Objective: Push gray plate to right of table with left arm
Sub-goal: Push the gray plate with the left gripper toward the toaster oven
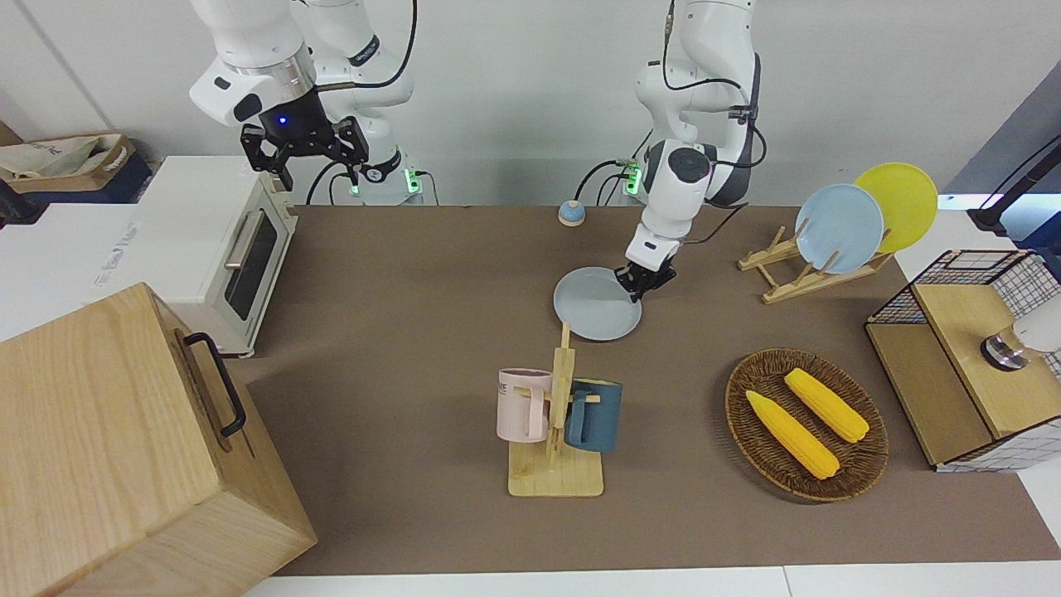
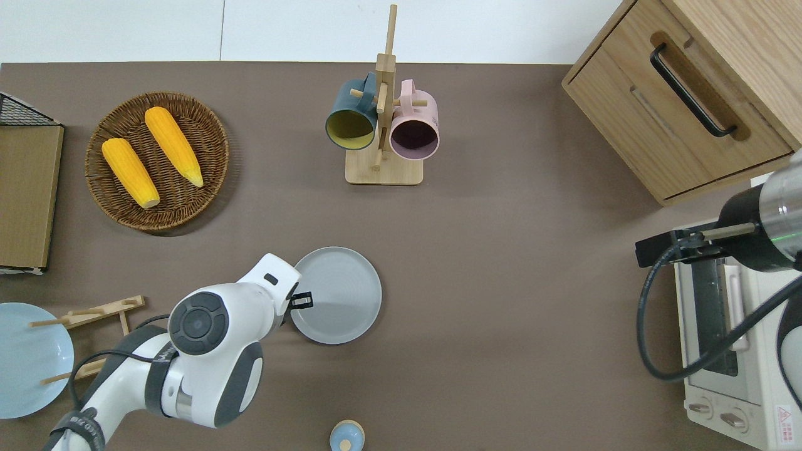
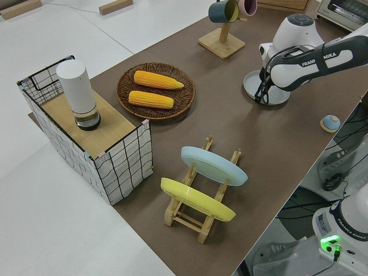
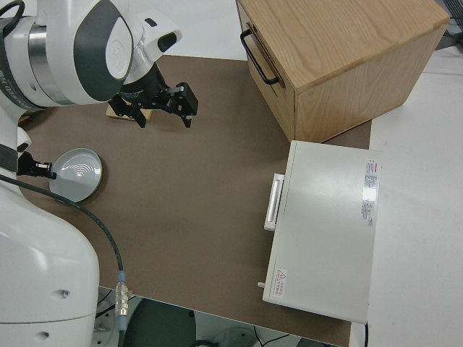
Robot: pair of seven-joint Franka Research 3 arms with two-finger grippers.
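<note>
**Where things lie around my jaws**

My left gripper [image 2: 303, 300] is down at the rim of the gray plate [image 2: 338, 295], on the side toward my left arm's end of the table [image 2: 501, 263]; the plate spreads from my jaws toward the right arm's end. Farther from me than my jaws stands the mug rack [image 2: 383, 125] with two mugs on it. The basket [image 2: 216, 156] holding two corn cobs [image 2: 150, 153] lies farther out and toward the left arm's end. The plate stand [image 2: 94, 313] sits beside my jaws at that same end. Well apart from my jaws, at the other end, are the toaster oven [image 2: 727, 351] and the wooden cabinet [image 2: 689, 106]. My right arm is parked
</note>
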